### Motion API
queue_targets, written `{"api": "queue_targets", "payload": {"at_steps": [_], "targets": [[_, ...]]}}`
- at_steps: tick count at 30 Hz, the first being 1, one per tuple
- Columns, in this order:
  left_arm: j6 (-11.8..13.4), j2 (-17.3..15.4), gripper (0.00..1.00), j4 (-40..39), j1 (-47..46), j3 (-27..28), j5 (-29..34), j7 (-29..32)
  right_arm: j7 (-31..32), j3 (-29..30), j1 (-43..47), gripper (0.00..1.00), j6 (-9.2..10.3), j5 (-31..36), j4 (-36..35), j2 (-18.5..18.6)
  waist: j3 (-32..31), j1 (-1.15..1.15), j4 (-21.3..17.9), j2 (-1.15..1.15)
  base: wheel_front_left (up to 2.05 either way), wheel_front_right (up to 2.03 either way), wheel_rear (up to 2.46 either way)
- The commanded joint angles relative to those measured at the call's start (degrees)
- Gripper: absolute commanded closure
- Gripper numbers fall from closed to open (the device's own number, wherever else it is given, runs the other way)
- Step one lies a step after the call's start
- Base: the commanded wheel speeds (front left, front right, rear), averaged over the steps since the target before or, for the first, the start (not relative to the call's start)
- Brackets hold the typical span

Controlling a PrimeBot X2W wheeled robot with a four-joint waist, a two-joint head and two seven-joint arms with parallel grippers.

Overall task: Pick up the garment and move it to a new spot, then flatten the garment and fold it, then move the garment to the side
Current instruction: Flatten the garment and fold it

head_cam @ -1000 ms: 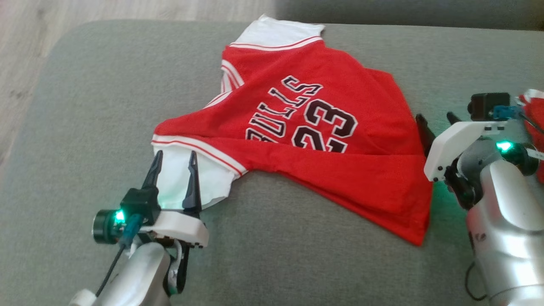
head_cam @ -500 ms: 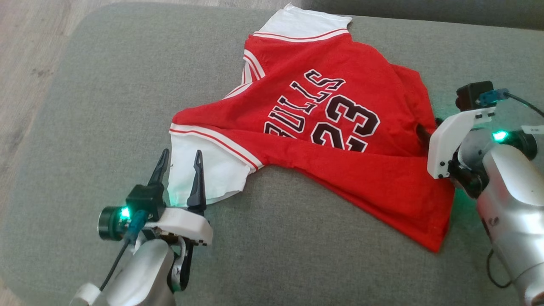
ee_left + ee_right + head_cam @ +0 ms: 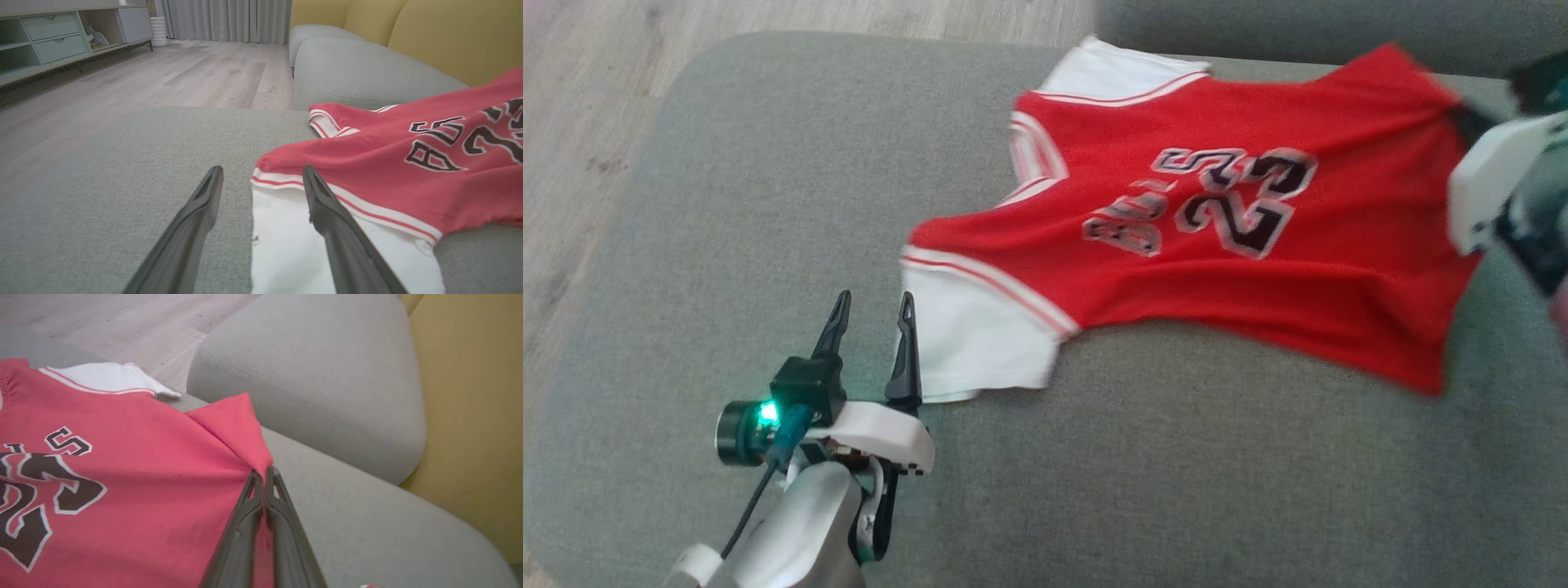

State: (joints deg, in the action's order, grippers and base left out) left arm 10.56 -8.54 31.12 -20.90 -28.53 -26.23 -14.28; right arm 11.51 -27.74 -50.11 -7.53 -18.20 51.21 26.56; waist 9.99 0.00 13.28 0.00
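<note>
The garment (image 3: 1241, 269) is a red jersey with white sleeves and black "23" lettering, spread on a grey-green cushion (image 3: 768, 204). My right gripper (image 3: 263, 473) is shut on the garment (image 3: 155, 465), pinching a red corner that bunches at the fingertips; in the head view that gripper (image 3: 1462, 114) is blurred at the far right and lifts this edge. My left gripper (image 3: 872, 304) stands open just off the near white sleeve (image 3: 972, 343). In the left wrist view, the left gripper (image 3: 261, 173) straddles the edge of the sleeve (image 3: 294, 245), and the garment (image 3: 408, 175) lies to the right.
A second grey-green cushion (image 3: 327, 375) and a yellow backrest (image 3: 470, 396) lie beyond the garment. Pale wooden floor (image 3: 588, 98) runs along the cushion's left edge. A low cabinet with drawers (image 3: 49, 36) and grey curtains (image 3: 229, 20) stand across the room.
My right gripper has shut on the garment's right edge and pulled it up and away, stretching the folded red cloth out flatter. The head camera has shifted. The left gripper stays open.
</note>
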Motion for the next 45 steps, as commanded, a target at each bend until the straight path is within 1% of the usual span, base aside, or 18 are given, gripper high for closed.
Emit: {"api": "queue_targets", "payload": {"at_steps": [1,3,6,8,9,10,14,18,21,23,28,29,32,34,37,40,43,45], "targets": [[-0.11,-0.59,0.0,-1.25,-2.19,1.68,0.05,-0.67,-1.15,-0.61,-1.59,1.0,0.04,1.23,-0.87,1.75,-0.1,0.0,0.16,0.0,0.0,0.0,0.0],[-0.3,-0.47,0.0,-1.23,-2.28,1.48,0.13,-0.68,-2.57,-1.23,-3.1,1.0,0.04,3.44,-0.1,2.77,-0.04,0.0,0.52,0.0,0.0,0.0,0.0],[-0.48,-0.49,0.0,-1.3,-2.31,1.38,0.23,-0.69,-5.07,-1.84,-4.91,1.0,0.04,7.15,1.17,3.36,0.26,0.0,1.01,0.0,0.0,0.0,0.0],[-0.5,-0.46,0.0,-1.32,-2.36,1.35,0.29,-0.69,-6.72,-0.74,-5.98,1.0,0.04,9.28,2.93,3.37,0.6,0.0,1.29,0.0,0.0,0.0,0.0],[-0.53,-0.41,0.0,-1.3,-2.41,1.31,0.32,-0.69,-7.9,0.5,-6.44,0.03,0.04,10.14,3.9,3.1,0.73,0.0,1.4,0.0,0.0,0.0,0.0],[-0.54,-0.34,0.0,-1.27,-2.44,1.26,0.36,-0.7,-9.01,1.8,-6.73,0.0,0.04,11.15,4.95,2.72,0.77,0.0,1.47,0.0,0.0,0.0,0.0],[-0.49,-0.24,0.0,-0.99,-2.44,1.16,0.44,-0.7,-14.53,6.83,-6.75,0.0,0.04,14.5,7.69,0.01,0.31,0.0,1.01,0.0,0.0,0.0,0.0],[-0.33,-0.69,0.0,-0.97,-2.16,1.55,0.38,-0.71,-20.16,12.37,-5.56,0.0,0.04,15.45,9.11,-3.79,-1.06,0.0,-0.66,0.0,0.0,0.0,0.0],[-0.12,-1.01,0.0,-1.31,-1.68,1.99,0.32,-0.71,-23.84,16.09,-3.76,0.0,0.04,14.93,8.59,-7.04,-2.31,0.0,-2.21,0.0,0.0,0.0,0.0],[-0.01,-1.22,0.0,-1.66,-1.19,2.33,0.3,-0.71,-25.29,18.05,-1.75,0.0,0.04,14.24,7.03,-9.52,-3.27,0.0,-3.33,0.0,0.0,0.0,0.0],[0.37,-1.47,0.0,-2.5,0.63,2.81,0.36,-0.71,-26.4,22.24,6.75,0.0,0.04,11.96,-1.29,-16.08,-5.38,0.0,-5.95,0.0,0.0,0.0,0.0],[0.37,-1.47,0.0,-2.5,0.63,2.81,0.36,-0.71,-26.4,22.24,6.75,0.0,0.04,11.96,-1.29,-16.08,-5.38,0.0,-5.95,0.0,0.0,0.0,0.0],[0.57,-1.5,0.0,-2.86,1.7,2.93,0.35,-0.72,-26.47,24.48,14.35,0.0,0.04,11.01,-9.43,-20.4,-6.22,0.0,-7.23,0.0,0.0,0.0,0.0],[0.63,-1.49,0.0,-3.2,2.24,3.0,0.34,-0.72,-26.48,24.72,20.44,0.0,0.04,10.75,-14.74,-22.35,-6.54,0.0,-7.91,0.0,0.0,0.0,0.0],[0.56,-1.55,0.0,-3.62,2.84,3.1,0.33,-0.72,-26.47,24.18,29.28,0.0,0.04,9.89,-21.13,-23.51,-6.75,0.0,-8.66,0.0,0.0,0.0,0.0],[0.56,-1.55,0.0,-3.83,3.26,3.26,0.29,-0.72,-25.89,21.15,36.89,0.0,0.04,4.99,-25.81,-23.64,-6.78,0.0,-9.18,0.0,0.0,0.0,0.0],[0.4,-1.38,0.0,-3.9,3.59,3.06,0.39,-0.72,-25.34,19.66,42.14,0.0,0.04,2.87,-27.82,-23.66,-6.63,0.0,-9.5,0.0,0.0,0.0,0.0],[0.32,-1.27,0.0,-3.91,3.5,2.95,0.44,-0.72,-25.24,19.79,43.84,0.0,0.04,2.06,-28.2,-23.66,-6.32,0.0,-9.49,0.0,0.0,0.0,0.0]]}}
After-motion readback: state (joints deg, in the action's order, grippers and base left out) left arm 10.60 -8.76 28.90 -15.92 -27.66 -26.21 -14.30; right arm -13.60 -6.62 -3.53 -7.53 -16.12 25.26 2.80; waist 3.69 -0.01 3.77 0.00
